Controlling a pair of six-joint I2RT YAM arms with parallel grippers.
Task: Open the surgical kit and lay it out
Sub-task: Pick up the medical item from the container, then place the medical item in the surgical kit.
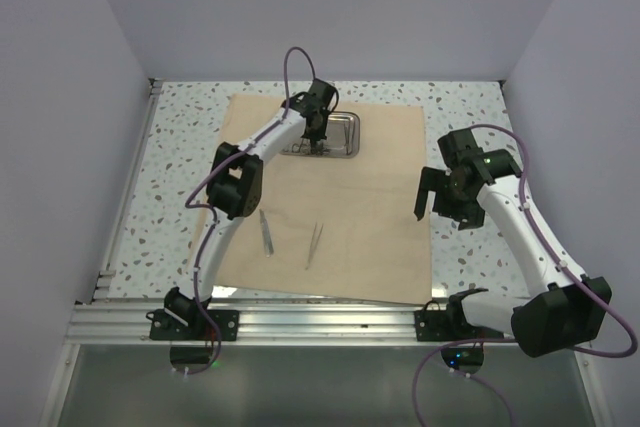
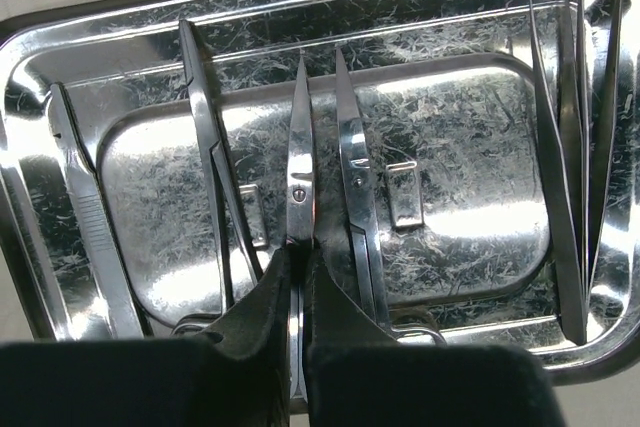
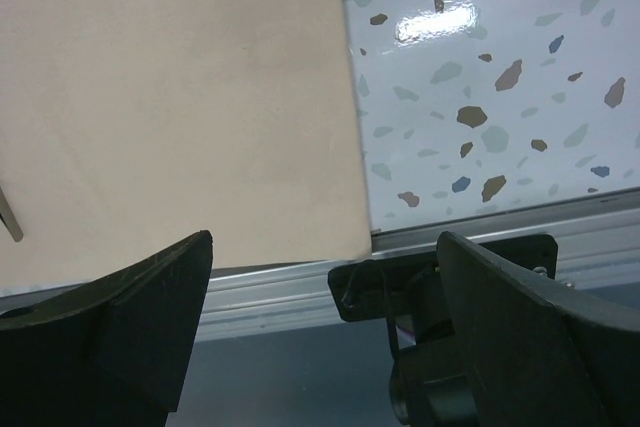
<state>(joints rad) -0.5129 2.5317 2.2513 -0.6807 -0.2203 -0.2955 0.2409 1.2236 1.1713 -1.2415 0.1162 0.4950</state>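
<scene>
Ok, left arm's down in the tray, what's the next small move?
Probably lift straight up, slowly: the left gripper looks shut on the middle scissors, which lie in the tray with other instruments close on both sides.

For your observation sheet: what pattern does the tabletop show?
The tabletop is white with coloured speckles; right wrist view shows it best.

No text, label, brand, number or sign can be read, none made out on the steel tray (image 2: 450, 147), none on the cloth wrap (image 1: 380, 217).
</scene>
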